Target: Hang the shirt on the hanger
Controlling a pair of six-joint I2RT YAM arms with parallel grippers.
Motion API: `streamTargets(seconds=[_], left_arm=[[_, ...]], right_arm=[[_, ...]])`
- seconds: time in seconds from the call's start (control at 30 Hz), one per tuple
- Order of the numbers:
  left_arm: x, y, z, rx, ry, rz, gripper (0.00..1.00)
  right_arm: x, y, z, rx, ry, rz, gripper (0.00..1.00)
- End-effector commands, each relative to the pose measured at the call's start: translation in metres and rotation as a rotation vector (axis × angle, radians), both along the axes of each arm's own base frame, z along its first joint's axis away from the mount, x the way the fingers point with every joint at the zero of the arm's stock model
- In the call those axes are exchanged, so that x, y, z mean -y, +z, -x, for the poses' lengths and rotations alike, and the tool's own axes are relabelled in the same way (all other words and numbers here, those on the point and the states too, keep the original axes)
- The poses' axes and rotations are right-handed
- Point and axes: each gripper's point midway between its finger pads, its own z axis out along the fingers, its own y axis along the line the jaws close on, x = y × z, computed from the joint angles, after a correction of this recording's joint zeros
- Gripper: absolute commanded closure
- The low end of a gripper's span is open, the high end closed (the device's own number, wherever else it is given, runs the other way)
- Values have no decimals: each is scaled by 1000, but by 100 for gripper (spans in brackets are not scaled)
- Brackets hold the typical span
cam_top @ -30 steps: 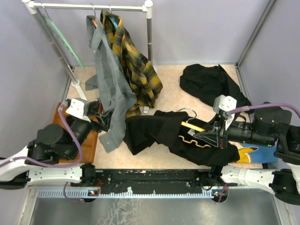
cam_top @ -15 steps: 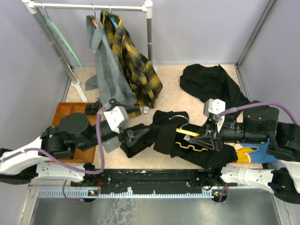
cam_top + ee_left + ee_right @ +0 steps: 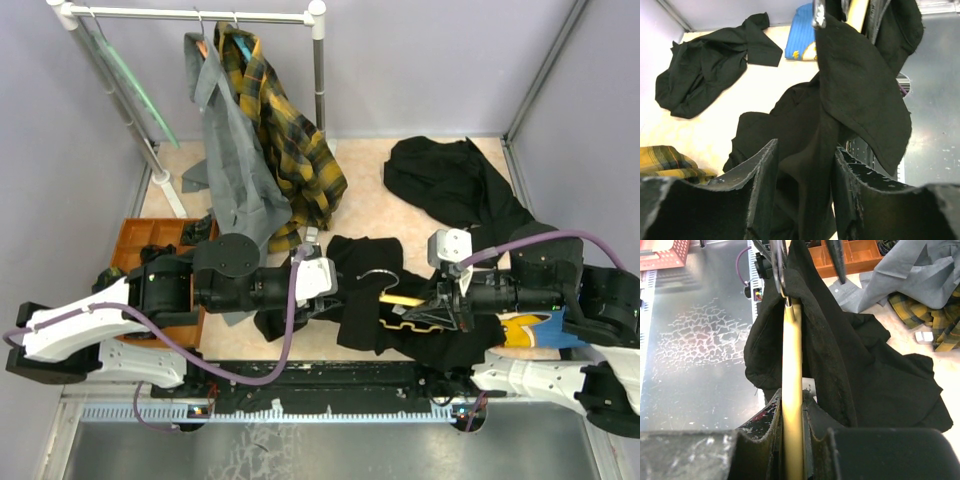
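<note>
The right fingers (image 3: 771, 415) are clenched on the yellow hanger (image 3: 792, 365), its silver hook pointing toward 9 o'clock in the top view. The black shirt (image 3: 355, 255) is draped over it near the 6 o'clock edge of the surface (image 3: 370, 205). The left fingers (image 3: 757, 175), reaching in from 9 o'clock, stand on either side of a hanging fold of the shirt; whether they pinch it cannot be told.
</note>
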Motion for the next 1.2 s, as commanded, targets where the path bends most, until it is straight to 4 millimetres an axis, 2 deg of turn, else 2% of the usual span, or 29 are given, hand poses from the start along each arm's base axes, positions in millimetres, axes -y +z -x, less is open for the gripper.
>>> streamTargets(seconds=[0.0, 0.17, 0.27, 0.33, 0.47, 0.57, 0.6, 0.67, 0.77, 0.9, 1.17], left_arm=[[-14, 11, 7, -8, -29, 17, 53], [-25, -5, 8, -39, -10, -14, 60], [-35, -14, 7, -55, 16, -27, 79], [-41, -18, 6, -66, 32, -27, 87], [-52, -24, 6, -87, 56, -27, 87], [-59, -28, 6, -99, 73, -22, 82], [-59, -28, 6, -102, 75, -18, 75], [-58, -21, 7, -103, 69, 5, 53], [-50, -10, 9, -90, 42, 32, 41], [-37, 2, 9, -68, 15, 40, 36], [-20, 14, 12, -38, -39, 28, 35]], right_arm=[[-6, 32, 4, 77, 51, -122, 100], [-5, 34, 4, 87, 52, -126, 100], [-4, 33, 4, 88, 51, -123, 100], [-4, 33, 4, 89, 51, -126, 100], [-3, 32, 5, 89, 54, -124, 100], [-3, 31, 5, 90, 54, -122, 100], [-3, 31, 5, 90, 56, -122, 100], [-5, 29, 6, 87, 65, -121, 100], [-9, 27, 6, 82, 80, -118, 100], [-15, 23, 7, 67, 102, -109, 100], [-20, 26, 12, 48, 138, -122, 100]])
